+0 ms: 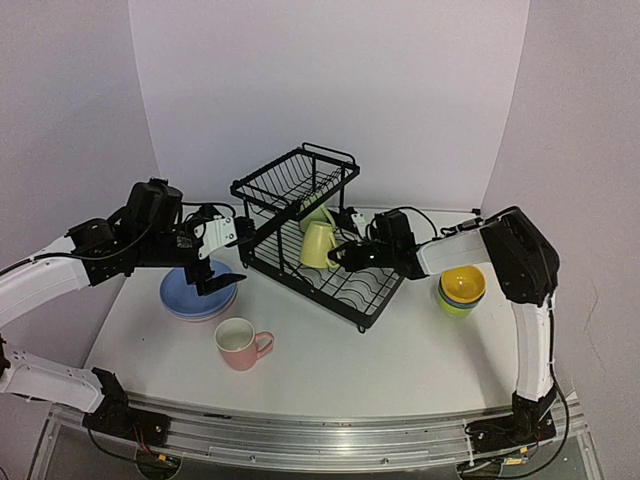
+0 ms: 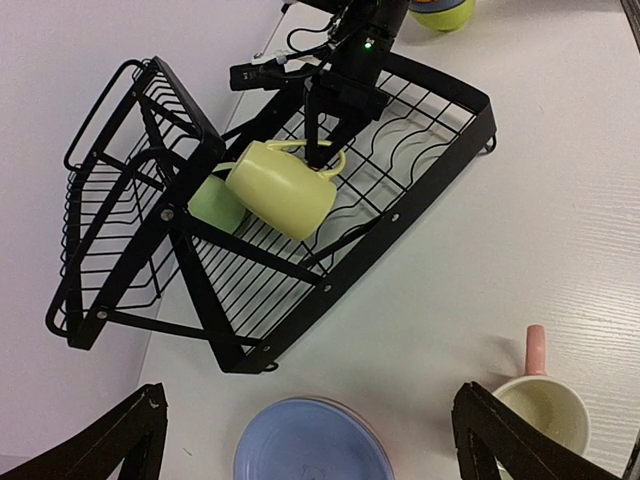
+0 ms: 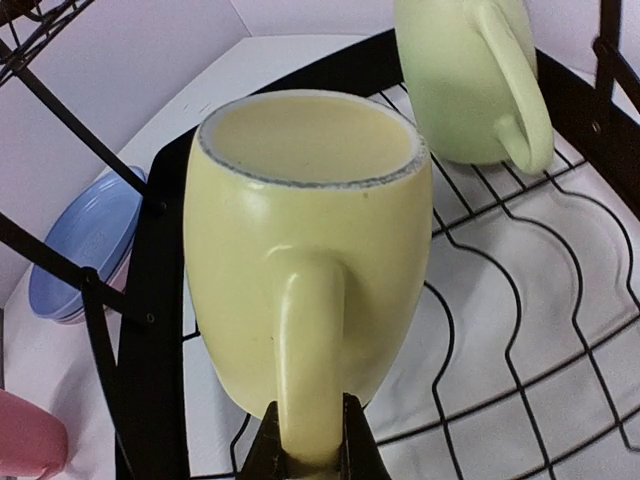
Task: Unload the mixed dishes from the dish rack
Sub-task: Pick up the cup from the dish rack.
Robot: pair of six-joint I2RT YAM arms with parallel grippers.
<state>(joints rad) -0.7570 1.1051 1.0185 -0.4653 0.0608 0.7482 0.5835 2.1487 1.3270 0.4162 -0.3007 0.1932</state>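
Note:
The black wire dish rack stands mid-table. In its lower tray sit a yellow mug and a pale-green mug. My right gripper is shut on the yellow mug's handle; the right wrist view shows the fingers pinching the handle of the yellow mug, with the pale-green mug behind it. My left gripper is open and empty above the blue plate, which lies on a lilac plate. In the left wrist view the plate lies between the spread jaws of the left gripper.
A pink mug stands upright on the table in front of the plates, also in the left wrist view. Stacked bowls, yellow on blue on green, sit right of the rack. White walls close in the back and sides.

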